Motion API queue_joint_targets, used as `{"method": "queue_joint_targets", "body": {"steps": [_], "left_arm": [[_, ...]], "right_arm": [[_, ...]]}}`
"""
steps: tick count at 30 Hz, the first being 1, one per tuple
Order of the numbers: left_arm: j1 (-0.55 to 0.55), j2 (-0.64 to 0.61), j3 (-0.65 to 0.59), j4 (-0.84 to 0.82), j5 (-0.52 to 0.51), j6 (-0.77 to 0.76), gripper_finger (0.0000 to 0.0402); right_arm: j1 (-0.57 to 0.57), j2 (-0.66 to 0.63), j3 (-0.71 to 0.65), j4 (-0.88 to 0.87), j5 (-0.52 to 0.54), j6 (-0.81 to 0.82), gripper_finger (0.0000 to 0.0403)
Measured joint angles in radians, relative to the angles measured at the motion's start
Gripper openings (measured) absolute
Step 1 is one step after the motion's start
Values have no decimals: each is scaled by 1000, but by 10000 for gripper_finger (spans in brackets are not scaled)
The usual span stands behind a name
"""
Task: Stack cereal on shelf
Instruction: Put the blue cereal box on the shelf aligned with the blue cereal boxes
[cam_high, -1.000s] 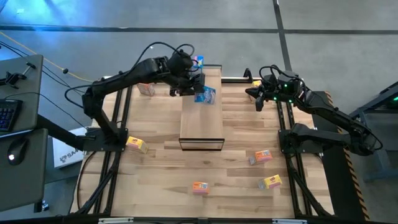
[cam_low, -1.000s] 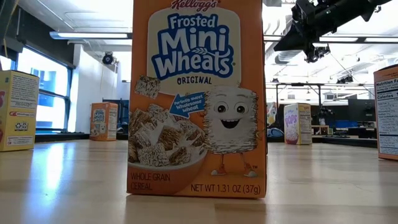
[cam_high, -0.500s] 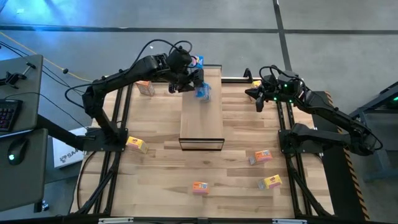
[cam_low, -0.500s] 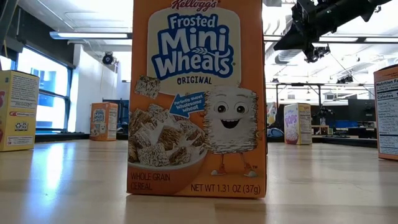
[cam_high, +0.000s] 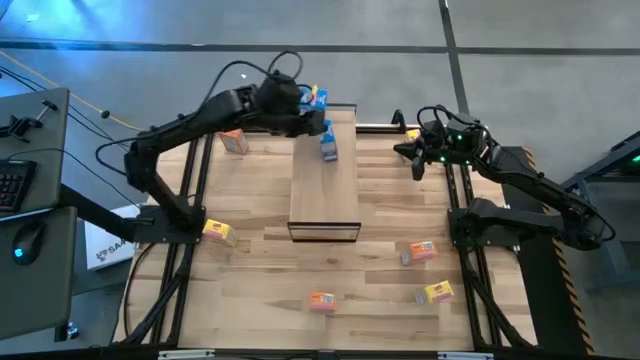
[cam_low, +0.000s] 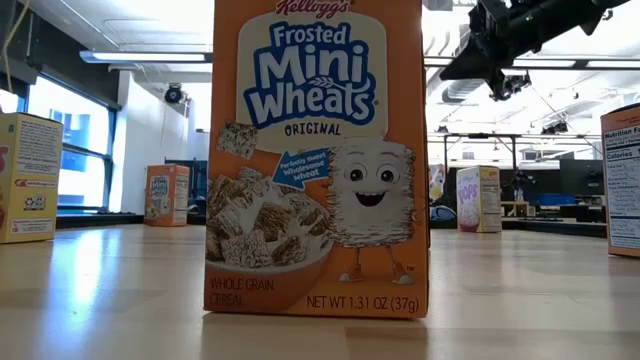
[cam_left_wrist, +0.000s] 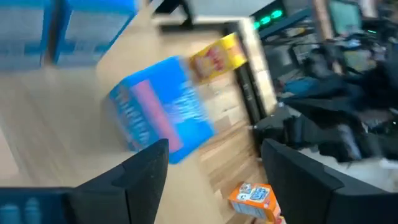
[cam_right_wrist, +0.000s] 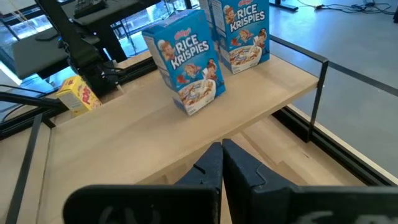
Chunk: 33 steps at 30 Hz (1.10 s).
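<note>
The shelf (cam_high: 324, 190) is a long wooden plank with a dark frame, lying mid-table. Three blue cereal boxes stand on their bottoms at its far end: one (cam_high: 328, 147) nearer the middle, also in the right wrist view (cam_right_wrist: 186, 62), and two side by side at the far edge (cam_right_wrist: 239, 31). My left gripper (cam_high: 316, 126) hovers just left of and above the nearer blue box (cam_left_wrist: 161, 118), open (cam_left_wrist: 214, 146), with nothing between its fingers. My right gripper (cam_high: 412, 160) waits shut (cam_right_wrist: 222, 162) at the shelf's right.
Loose cereal boxes lie on the slatted table: yellow (cam_high: 220, 232), orange (cam_high: 322, 300), yellow (cam_high: 437, 293), orange (cam_high: 420, 252), orange (cam_high: 235, 143) and yellow (cam_high: 412, 133). An orange box (cam_low: 315, 160) fills the low view. The shelf's near half is bare wood.
My left gripper has let go of the nearer blue box and drawn back up and toward the table's far left. The box, tilted in the grip a second ago, now stands upright on the shelf's far part.
</note>
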<state>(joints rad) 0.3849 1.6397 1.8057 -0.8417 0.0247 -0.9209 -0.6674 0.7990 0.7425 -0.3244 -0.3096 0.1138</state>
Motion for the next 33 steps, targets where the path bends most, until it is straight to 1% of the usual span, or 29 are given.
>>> {"method": "queue_joint_targets", "body": {"steps": [3, 5, 9, 14, 17, 19, 20, 23, 26, 27, 28, 30, 33], "left_arm": [[-41, -45, 0, -26, -50, 76, 232], [-82, -66, 0, -32, -104, 127, 226], [-170, -91, 1, -7, -177, 212, 223], [-246, -80, 0, 16, -189, 251, 223], [-280, -56, 0, -5, -199, 270, 219], [-299, -35, -1, -54, -249, 272, 202], [-308, -28, -11, -65, -288, 278, 186], [-323, -33, -93, -31, -359, 273, 115], [-323, -51, -216, 34, -382, 247, 29], [-321, -61, -259, 72, -386, 244, 15], [-320, -75, -303, 120, -393, 245, 11], [-319, -107, -381, 232, -395, 252, 20], [-312, -174, -499, 346, -396, 252, 19]], "right_arm": [[0, 0, 0, 2, -19, 5, 0], [0, 0, 0, 18, -38, 16, 0], [23, 0, 0, 56, -42, 17, 0], [77, 11, 0, 79, -42, 17, 0], [106, 26, 0, 90, -43, 17, 0], [121, 36, 0, 99, -42, 17, 0], [128, 41, 0, 110, -43, 17, 0], [148, 63, 0, 148, -52, 10, 0], [178, 105, 0, 213, -79, 9, 0], [190, 123, 1, 244, -87, 8, 0], [205, 144, 5, 263, -88, 3, 0], [229, 192, 26, 272, -85, -9, 0], [258, 277, 86, 279, -83, -35, 0]]}}
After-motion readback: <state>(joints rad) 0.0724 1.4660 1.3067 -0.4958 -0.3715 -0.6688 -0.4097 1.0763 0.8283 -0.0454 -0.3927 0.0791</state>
